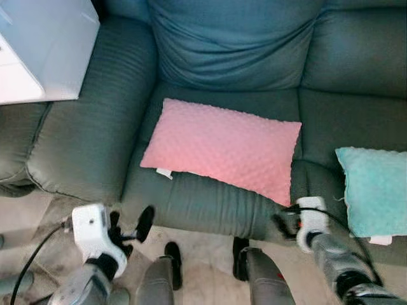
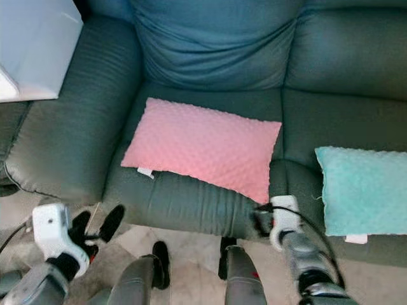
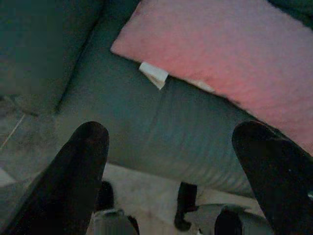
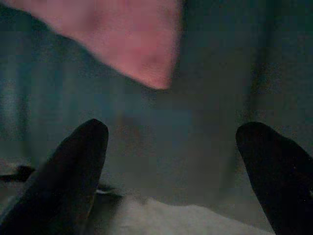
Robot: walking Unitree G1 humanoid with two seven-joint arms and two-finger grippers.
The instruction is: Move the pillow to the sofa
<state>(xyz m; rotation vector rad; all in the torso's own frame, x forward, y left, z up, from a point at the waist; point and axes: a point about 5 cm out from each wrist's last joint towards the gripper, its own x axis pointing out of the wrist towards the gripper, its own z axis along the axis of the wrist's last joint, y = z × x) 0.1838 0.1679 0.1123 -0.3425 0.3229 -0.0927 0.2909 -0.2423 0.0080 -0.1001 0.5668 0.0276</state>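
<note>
A pink dimpled pillow [image 1: 222, 149] lies flat on the seat cushion of the dark teal sofa [image 1: 210, 203], its white tag at the front left corner. My left gripper [image 1: 130, 223] hangs open below the seat's front edge, left of the pillow and apart from it. In the left wrist view the gripper [image 3: 171, 132] has its two black fingers spread wide, with the pillow [image 3: 230, 63] beyond them. My right gripper [image 1: 284, 222] is open by the seat's front edge, just below the pillow's near right corner [image 4: 146, 54], holding nothing.
A light turquoise pillow [image 1: 375, 190] lies on the seat to the right. A white box-like piece of furniture [image 1: 38, 44] stands at the upper left over the sofa's wide armrest [image 1: 89, 140]. My legs and black feet [image 1: 173, 257] stand on pale floor before the sofa.
</note>
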